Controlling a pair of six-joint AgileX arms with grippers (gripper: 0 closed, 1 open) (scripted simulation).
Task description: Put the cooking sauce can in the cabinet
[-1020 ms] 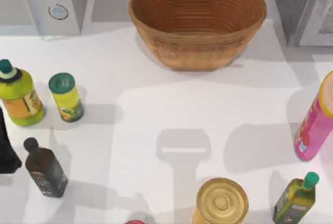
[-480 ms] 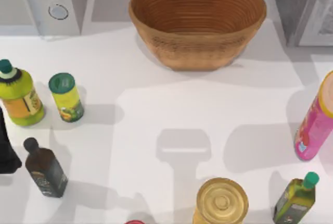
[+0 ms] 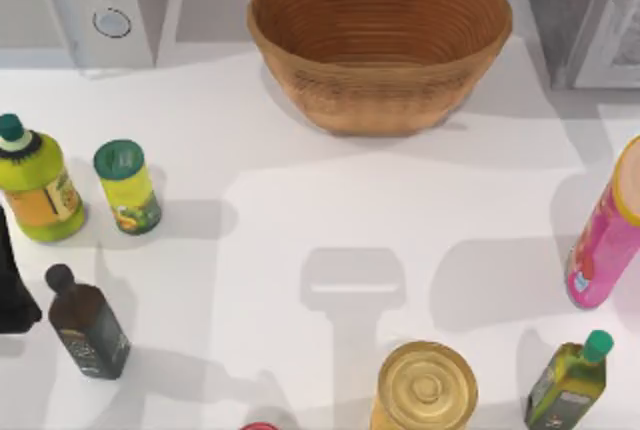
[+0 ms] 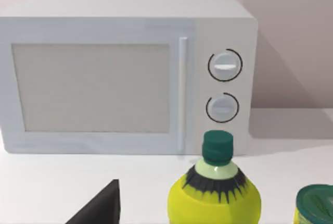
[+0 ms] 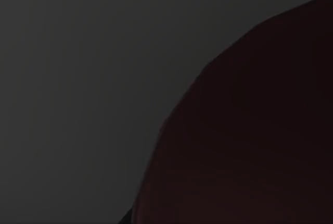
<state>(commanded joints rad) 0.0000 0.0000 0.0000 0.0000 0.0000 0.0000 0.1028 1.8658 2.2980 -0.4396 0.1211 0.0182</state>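
A thin maroon sliver at the front edge of the table is the top of the cooking sauce can (image 3: pixel 260 426); the rest of it is cut off. The cabinet (image 3: pixel 560 10) stands at the back right corner, a grey box with a paler front panel (image 3: pixel 620 30). My left gripper (image 3: pixel 12 290) is a black shape at the table's left edge, between the yellow-green bottle (image 3: pixel 35 190) and the dark bottle (image 3: pixel 88 325). A black piece of the left gripper (image 4: pixel 99 211) shows low in the left wrist view. The right wrist view is dark.
A woven basket (image 3: pixel 380 45) sits at the back middle, a white microwave (image 3: pixel 95 5) at the back left. A green-lidded can (image 3: pixel 127 187), a gold-lidded can (image 3: pixel 425 387), an olive oil bottle (image 3: pixel 568 382) and a pink tube (image 3: pixel 605 235) stand around the table.
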